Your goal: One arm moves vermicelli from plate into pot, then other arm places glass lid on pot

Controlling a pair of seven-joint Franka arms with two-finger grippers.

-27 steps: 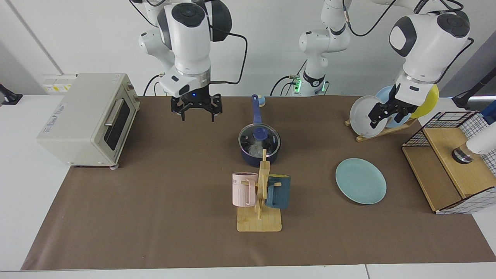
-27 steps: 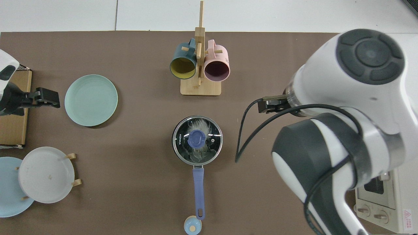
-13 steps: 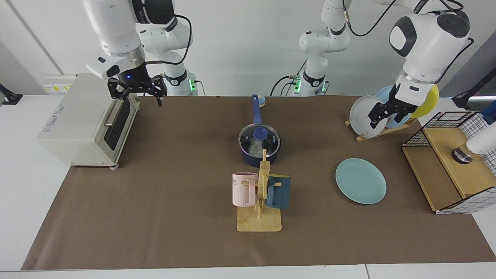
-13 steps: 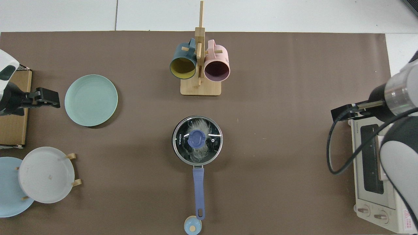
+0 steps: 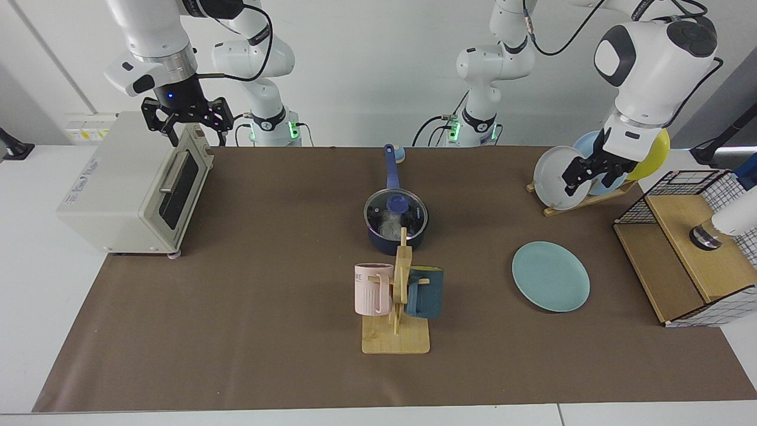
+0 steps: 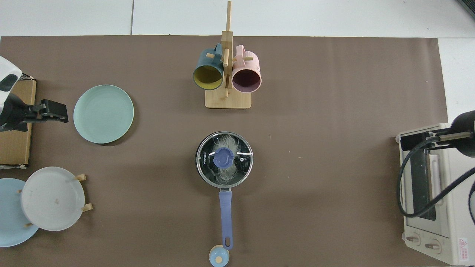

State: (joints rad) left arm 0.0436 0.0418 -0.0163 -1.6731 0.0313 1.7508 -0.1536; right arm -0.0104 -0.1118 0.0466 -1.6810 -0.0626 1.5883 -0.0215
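I count one round navy pot [image 5: 395, 236] mid-tabletop, its one clear glass lid [image 6: 224, 158] seated over one wispy white vermicelli [image 6: 226, 142] tangle, one smooth teal plate [image 5: 550, 276] bare at the right, two mugs [image 5: 373, 288] on a wooden rack, my right hand [image 5: 184, 120] open above the toaster oven [image 5: 133, 180], and my left hand [image 5: 582, 176], fingers spread and empty, waiting by the plate rack [image 5: 582, 201].

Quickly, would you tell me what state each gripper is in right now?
Right gripper: open, holding nothing, up above the toaster oven.
Left gripper: empty, hanging by the plate rack; open.
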